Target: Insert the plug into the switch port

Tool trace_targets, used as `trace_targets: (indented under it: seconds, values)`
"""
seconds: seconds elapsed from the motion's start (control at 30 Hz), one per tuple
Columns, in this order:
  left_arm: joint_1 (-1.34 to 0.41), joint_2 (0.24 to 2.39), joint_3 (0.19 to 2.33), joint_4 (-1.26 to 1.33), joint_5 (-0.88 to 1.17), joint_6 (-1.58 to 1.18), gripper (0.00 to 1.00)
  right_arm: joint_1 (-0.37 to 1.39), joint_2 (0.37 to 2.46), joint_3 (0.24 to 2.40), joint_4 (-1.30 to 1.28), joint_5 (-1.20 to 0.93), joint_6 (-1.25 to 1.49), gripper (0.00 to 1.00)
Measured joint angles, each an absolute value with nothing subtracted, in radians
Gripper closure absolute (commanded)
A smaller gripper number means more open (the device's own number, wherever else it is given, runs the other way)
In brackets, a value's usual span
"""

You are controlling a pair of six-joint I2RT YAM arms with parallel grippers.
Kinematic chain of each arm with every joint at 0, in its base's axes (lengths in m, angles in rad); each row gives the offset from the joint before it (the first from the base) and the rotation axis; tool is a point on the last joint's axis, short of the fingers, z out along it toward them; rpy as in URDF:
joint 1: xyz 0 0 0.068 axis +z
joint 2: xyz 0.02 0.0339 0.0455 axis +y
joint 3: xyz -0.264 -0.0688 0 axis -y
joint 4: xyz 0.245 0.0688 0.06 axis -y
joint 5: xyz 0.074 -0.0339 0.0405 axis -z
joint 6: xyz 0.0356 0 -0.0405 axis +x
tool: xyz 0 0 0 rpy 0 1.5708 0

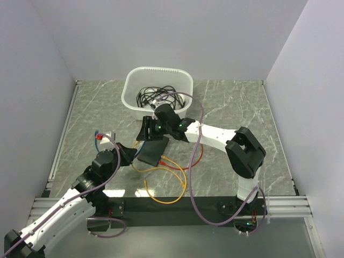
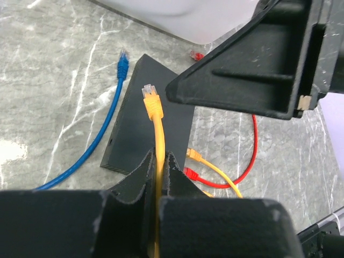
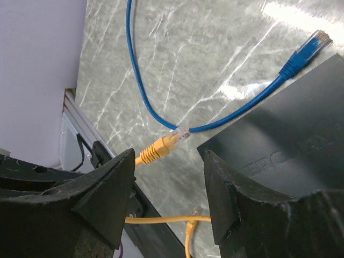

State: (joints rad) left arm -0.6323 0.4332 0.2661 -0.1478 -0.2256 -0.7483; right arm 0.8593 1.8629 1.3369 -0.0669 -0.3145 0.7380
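The switch (image 1: 153, 151) is a flat black box lying on the marble table; it also shows in the left wrist view (image 2: 153, 121) and the right wrist view (image 3: 293, 134). My left gripper (image 2: 160, 158) is shut on a yellow cable just behind its plug (image 2: 150, 98). That plug sticks forward above the switch's top face. My right gripper (image 3: 168, 166) is open over the switch's far end. The same yellow plug (image 3: 161, 146) shows beyond its two fingers, and its right finger (image 3: 236, 199) overlaps the switch's edge.
A white tub (image 1: 157, 88) of black cables stands behind the switch. A blue cable with its plug (image 2: 123, 57) lies left of the switch. A red plug (image 2: 192, 173) and another yellow plug (image 2: 193, 156) lie at its near right. A small white piece (image 1: 105, 134) sits left.
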Motion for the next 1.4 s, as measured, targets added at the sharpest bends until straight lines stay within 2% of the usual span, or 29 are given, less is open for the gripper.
trace_targets:
  seconds: [0.7, 0.8, 0.9, 0.93, 0.97, 1.0, 1.1, 1.13, 1.2, 1.27, 1.3, 1.37, 1.4]
  values:
    - [-0.700, 0.477, 0.268, -0.077, -0.279, -0.761, 0.99, 0.896, 1.872, 1.336, -0.051, -0.350, 0.773, 0.40]
    - [-0.709, 0.482, 0.268, -0.068, -0.287, -0.767, 1.00, 0.896, 1.873, 1.336, -0.046, -0.350, 0.778, 0.45]
    - [-0.720, 0.482, 0.268, -0.068, -0.292, -0.771, 0.99, 0.896, 1.875, 1.338, -0.045, -0.348, 0.785, 0.56]
    - [-0.723, 0.482, 0.268, -0.068, -0.293, -0.772, 0.99, 0.896, 1.878, 1.340, -0.045, -0.348, 0.789, 0.68]
    - [-0.727, 0.481, 0.268, -0.070, -0.293, -0.772, 0.99, 0.896, 1.881, 1.343, -0.043, -0.347, 0.786, 0.73]
    - [-0.730, 0.480, 0.268, -0.073, -0.293, -0.772, 1.00, 0.896, 1.885, 1.347, -0.036, -0.349, 0.794, 0.83]
    - [-0.736, 0.482, 0.267, -0.071, -0.290, -0.772, 0.99, 0.899, 1.890, 1.356, -0.020, -0.354, 0.811, 0.93]
    - [-0.736, 0.486, 0.267, -0.066, -0.290, -0.772, 0.97, 0.899, 1.890, 1.357, -0.017, -0.354, 0.813, 0.98]
    - [-0.736, 0.500, 0.267, -0.054, -0.286, -0.770, 0.89, 0.899, 1.890, 1.358, -0.014, -0.353, 0.813, 1.00]
    - [-0.736, 0.523, 0.267, -0.036, -0.278, -0.764, 0.73, 0.898, 1.890, 1.358, -0.014, -0.349, 0.812, 1.00]
    - [-0.737, 0.535, 0.267, -0.023, -0.267, -0.763, 0.58, 0.898, 1.890, 1.357, -0.010, -0.352, 0.813, 1.00]
    - [-0.738, 0.554, 0.267, 0.003, -0.245, -0.757, 0.41, 0.899, 1.890, 1.353, 0.006, -0.356, 0.813, 1.00]
    - [-0.738, 0.559, 0.267, 0.015, -0.233, -0.755, 0.29, 0.899, 1.890, 1.348, 0.020, -0.360, 0.812, 1.00]
